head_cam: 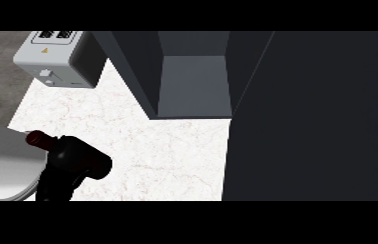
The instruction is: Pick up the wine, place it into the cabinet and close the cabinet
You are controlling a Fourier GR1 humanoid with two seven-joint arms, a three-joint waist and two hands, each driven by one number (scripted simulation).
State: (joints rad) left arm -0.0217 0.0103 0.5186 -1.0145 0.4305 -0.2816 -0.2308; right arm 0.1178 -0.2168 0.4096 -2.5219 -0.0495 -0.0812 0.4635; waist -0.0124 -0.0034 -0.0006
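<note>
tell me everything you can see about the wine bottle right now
The wine bottle is very dark, almost black, with a dark red cap at the end of its neck. It is held tilted, neck pointing up-left, at the lower left of the white marble counter, partly over the rim of a grey round plate. It looks glossy, like glass. No label shows. Its lower end points right, well above the view's bottom edge. A black hand is in view on it.

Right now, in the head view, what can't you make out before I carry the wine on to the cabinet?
- wine: its neck and most of its dark body show; the left hand curls round the rest.
- right hand: nowhere in view.
- cabinet: open, back cut by the top edge.
- toaster: slots cut by the top edge.
</note>
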